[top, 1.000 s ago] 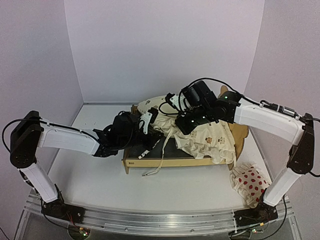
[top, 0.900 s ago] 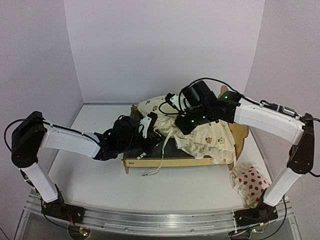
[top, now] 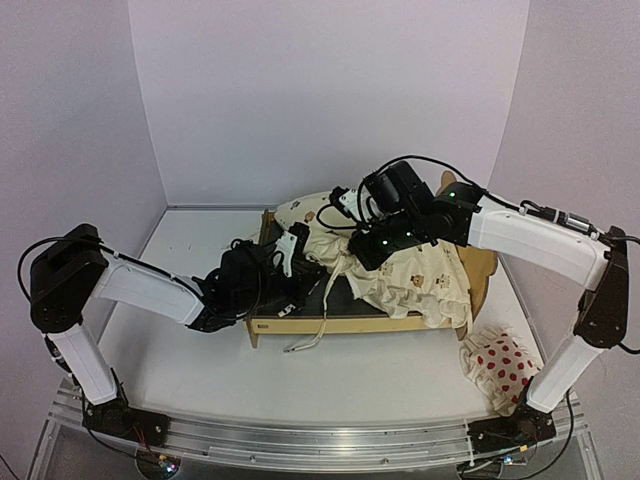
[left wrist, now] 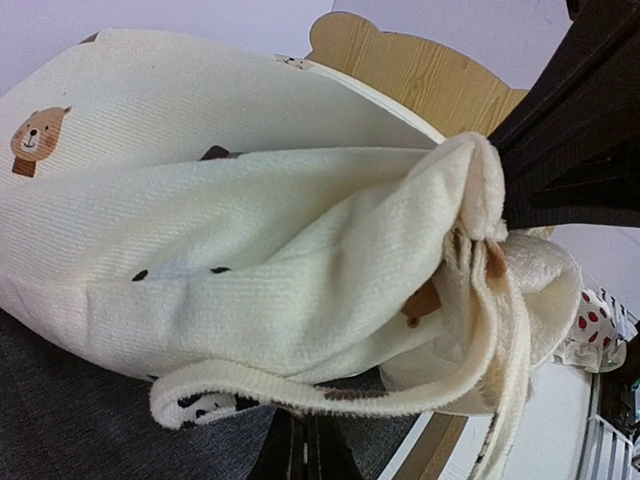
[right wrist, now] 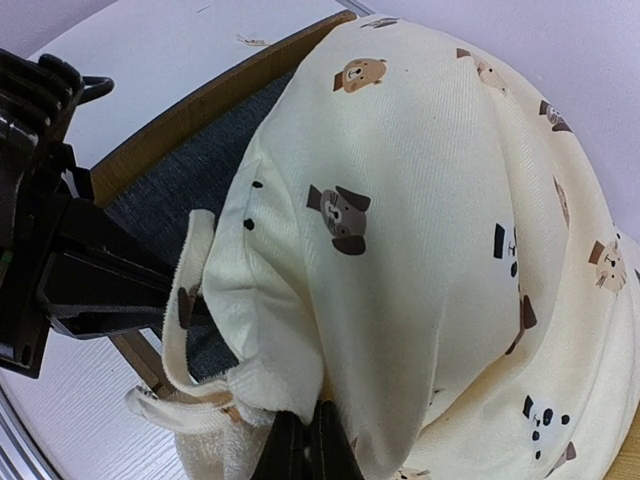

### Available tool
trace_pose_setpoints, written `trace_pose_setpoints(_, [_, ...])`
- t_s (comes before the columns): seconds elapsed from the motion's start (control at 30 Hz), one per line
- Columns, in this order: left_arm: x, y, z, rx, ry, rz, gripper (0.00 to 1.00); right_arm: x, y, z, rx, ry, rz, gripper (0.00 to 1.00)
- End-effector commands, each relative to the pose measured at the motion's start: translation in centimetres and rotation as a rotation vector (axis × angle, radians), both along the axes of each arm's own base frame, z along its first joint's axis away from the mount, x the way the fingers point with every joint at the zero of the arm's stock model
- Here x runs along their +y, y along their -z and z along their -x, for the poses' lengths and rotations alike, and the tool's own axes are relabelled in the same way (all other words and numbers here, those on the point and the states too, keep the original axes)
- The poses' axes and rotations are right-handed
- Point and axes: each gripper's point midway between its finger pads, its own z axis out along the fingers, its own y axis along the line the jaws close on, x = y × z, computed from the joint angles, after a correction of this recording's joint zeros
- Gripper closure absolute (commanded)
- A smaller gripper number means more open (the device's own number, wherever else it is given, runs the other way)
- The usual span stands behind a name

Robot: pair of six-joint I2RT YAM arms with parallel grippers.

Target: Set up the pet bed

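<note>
Against the view from a second ago, the left arm has folded lower and nearer the pet bed (top: 350, 325), its shoulder link shifted toward the bed and its wrist dropped down by the bed's left end; the right arm, the bed and the cushion (top: 415, 275) sit much as they did. The bed stands upright on the table (top: 170, 330), in the middle between the two arms, its dark grey base (top: 335, 295) facing up. Its long axis runs left to right across the overhead view, roughly parallel to the table's near edge, with one curvy end board at the right end and the other, mostly hidden, at the left. The cushion lies bunched over the bed's right half, and a tie (top: 318, 322) trails over the near rail. The left gripper (left wrist: 300, 450) is fully closed above the base at the bed's left end; a cushion strap crosses its tips, but whether it is pinched cannot be told. The right gripper (right wrist: 305, 450), over the bed's middle, is clamped on the cushion fabric. A red-dotted pillow (top: 500, 365) lies off the bed's near right corner.
</note>
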Motion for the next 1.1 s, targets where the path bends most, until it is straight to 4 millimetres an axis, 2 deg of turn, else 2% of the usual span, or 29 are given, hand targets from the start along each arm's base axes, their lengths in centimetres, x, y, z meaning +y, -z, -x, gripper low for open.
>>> trace_pose_setpoints(0.0, [-0.1,-2.3,-0.6,-0.115,-0.022,0.051,1.00,-0.3,-0.1,-0.6,0.000,0.028,-0.005,1.00])
trace_pose_setpoints(0.3, [-0.6,-2.5,-1.1,-0.146,-0.025,0.048,1.00,-0.3,0.1,-0.5,0.009,0.028,-0.007,1.00])
trace_pose_setpoints(0.4, [0.0,-2.2,-0.9,-0.152,-0.033,0.056,1.00,-0.3,0.5,-0.4,0.017,0.028,-0.004,1.00])
trace_pose_setpoints(0.6, [0.0,-3.2,-1.4,-0.182,-0.034,0.051,1.00,-0.3,0.8,-0.5,0.018,0.031,0.003,1.00])
trace_pose_setpoints(0.83, [0.8,-1.3,-0.5,-0.091,-0.030,0.044,1.00,-0.7,0.7,-0.5,0.012,0.037,0.009,1.00])
trace_pose_setpoints(1.07, [2.2,-0.4,0.8,0.012,-0.036,0.044,1.00,-0.5,0.9,-0.6,0.018,0.040,0.009,1.00])
